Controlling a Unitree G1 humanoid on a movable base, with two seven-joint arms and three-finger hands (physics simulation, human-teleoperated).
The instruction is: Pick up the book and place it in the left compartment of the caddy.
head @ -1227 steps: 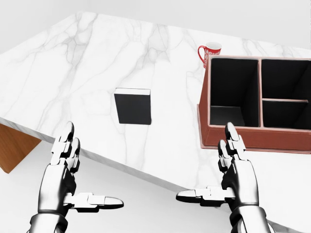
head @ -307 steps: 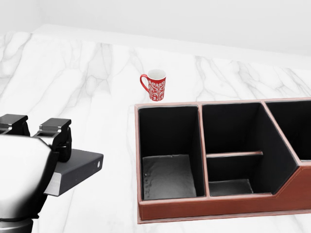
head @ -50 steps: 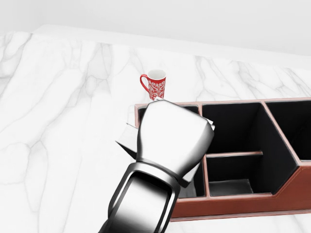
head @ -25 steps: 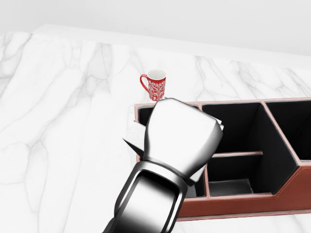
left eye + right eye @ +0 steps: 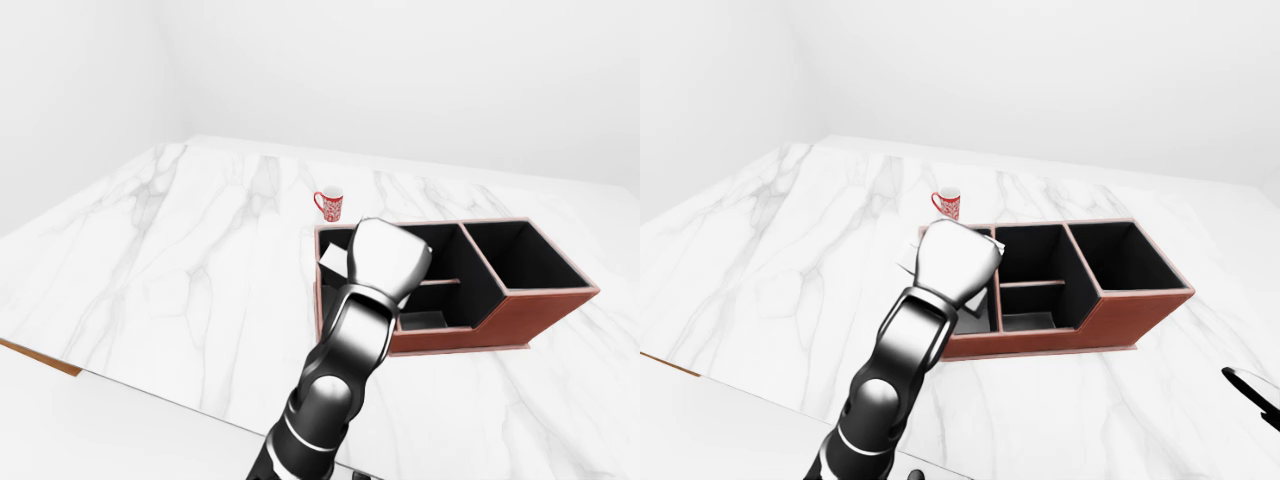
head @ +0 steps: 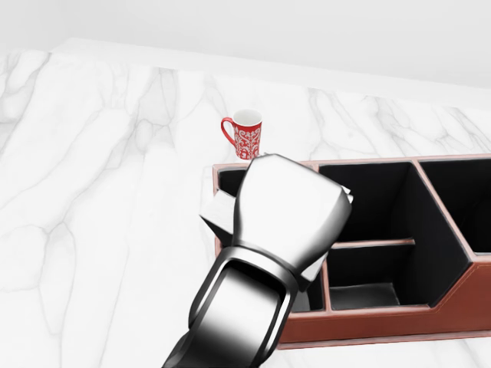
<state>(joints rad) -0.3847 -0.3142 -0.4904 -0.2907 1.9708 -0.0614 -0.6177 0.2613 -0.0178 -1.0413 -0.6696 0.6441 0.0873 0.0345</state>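
L hand (image 6: 284, 211) w/ book (image 6: 219, 213) edged slightly further over caddy (image 6: 383, 326) left compartment vs half-sec ago, book corner showing at hand's left, finger state not discernible; release likely next.

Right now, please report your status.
Left hand over caddy's left compartment, fingers hidden. Book corner shows beside it. Right hand barely visible. Mug clear.

Bare simulated room: white walls (image 5: 400, 70) and marble counter (image 5: 180, 260).

Book (image 6: 219, 213) tilted over left compartment, mostly hidden; brown caddy (image 6: 399, 326), black interior, on marble
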